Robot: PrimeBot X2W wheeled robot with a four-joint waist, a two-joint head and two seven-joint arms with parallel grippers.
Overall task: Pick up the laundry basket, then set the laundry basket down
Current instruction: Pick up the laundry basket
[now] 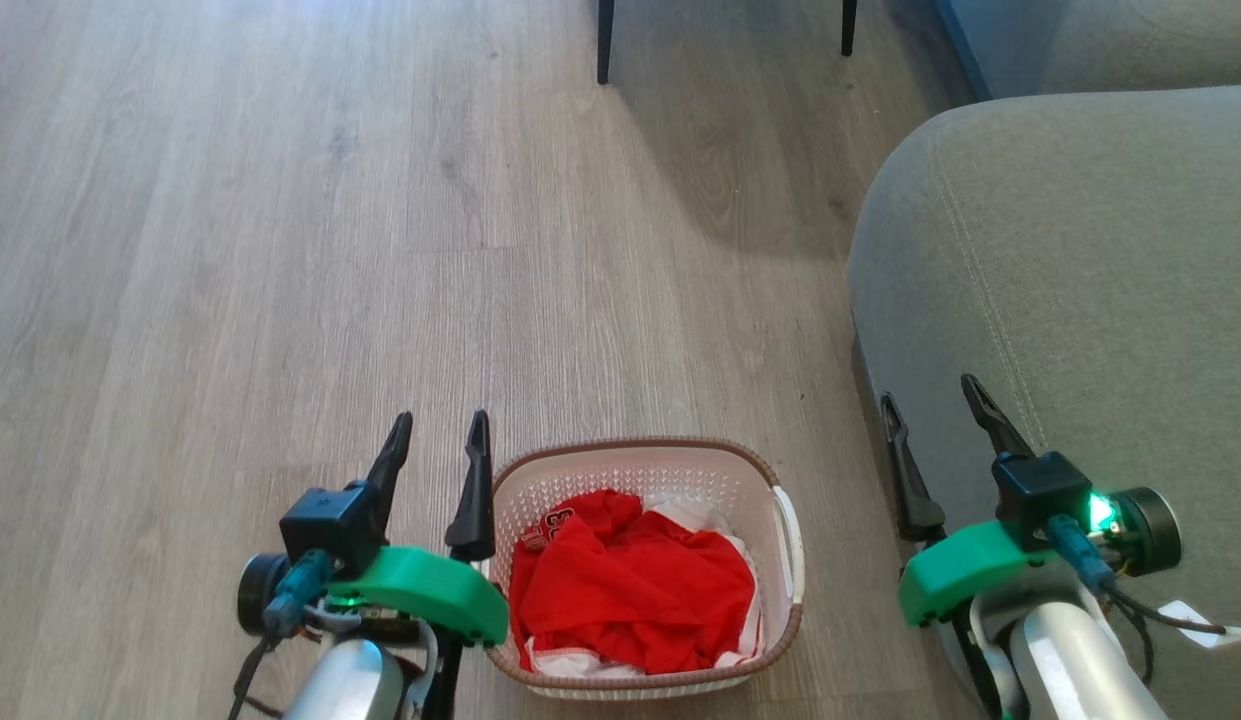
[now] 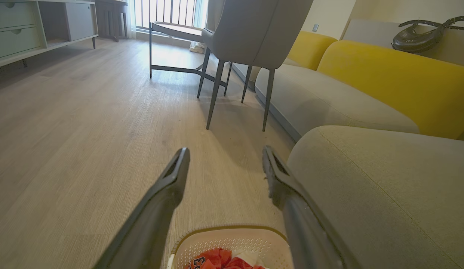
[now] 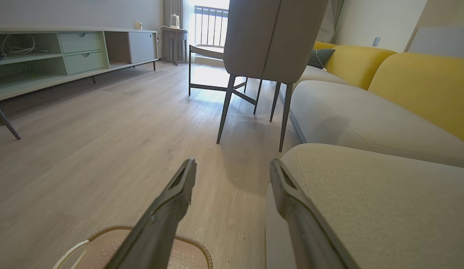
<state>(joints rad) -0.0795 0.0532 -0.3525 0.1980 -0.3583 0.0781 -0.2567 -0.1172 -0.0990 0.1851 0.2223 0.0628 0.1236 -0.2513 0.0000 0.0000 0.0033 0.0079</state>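
Observation:
The laundry basket [image 1: 785, 598], cream-white with perforated walls and a brown woven-look rim, stands on the wooden floor between my two arms, holding red and white clothes [image 1: 630, 590]. Its far rim shows in the left wrist view [image 2: 232, 228] and a corner of it in the right wrist view [image 3: 187, 241]. My left gripper [image 1: 442, 432] is open just left of the basket, its right finger beside the left rim. On the basket's right, my right gripper [image 1: 930, 400] is open, apart from the white side handle [image 1: 788, 535] and above the sofa's edge.
A grey sofa seat [image 1: 1080, 300] fills the right side, close to the basket and under my right arm. Yellow backrests [image 2: 392, 74] run behind it. A grey chair on thin dark legs [image 2: 254, 33] stands ahead, and a low cabinet [image 3: 67, 56] lines the left wall.

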